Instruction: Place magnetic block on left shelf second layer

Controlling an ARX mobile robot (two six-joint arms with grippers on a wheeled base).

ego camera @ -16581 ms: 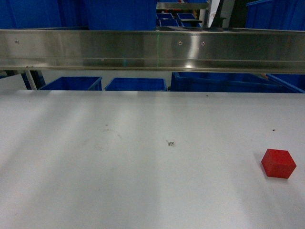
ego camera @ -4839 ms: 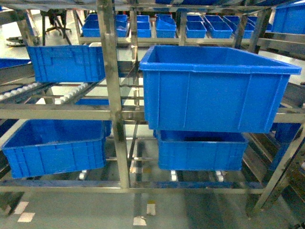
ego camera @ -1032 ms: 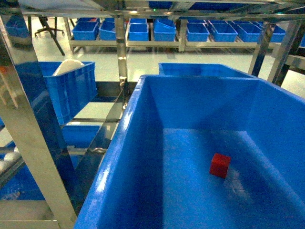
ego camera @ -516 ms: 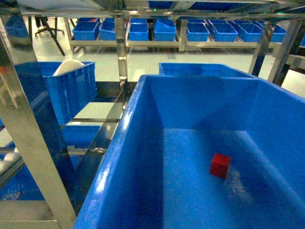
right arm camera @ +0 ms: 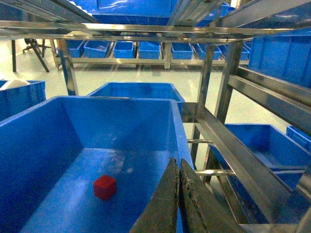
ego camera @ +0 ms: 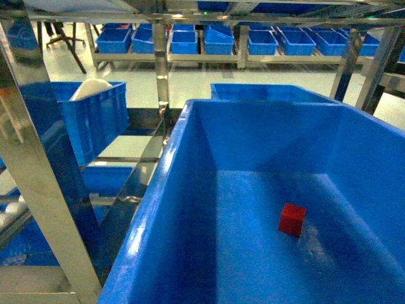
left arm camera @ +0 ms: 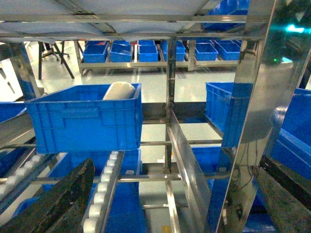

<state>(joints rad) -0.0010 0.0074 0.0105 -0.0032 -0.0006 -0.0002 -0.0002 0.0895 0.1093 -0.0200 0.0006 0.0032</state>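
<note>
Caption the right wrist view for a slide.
Small red cube resting alone on the deep blue plastic tote's floor, closed right gripper above the rim.

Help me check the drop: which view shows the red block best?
The head view: it looks down into the tote and shows the block resting on the floor, untouched. The right wrist view shows it too, smaller. The left wrist view misses it.

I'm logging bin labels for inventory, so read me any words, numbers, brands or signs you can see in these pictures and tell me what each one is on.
None: no readable text in any view.
The big blue tote, red block and steel posts show no lettering.
The smaller blue bin with the white object carries no label.
The far row of bins is too small and blurred to tell.
</note>
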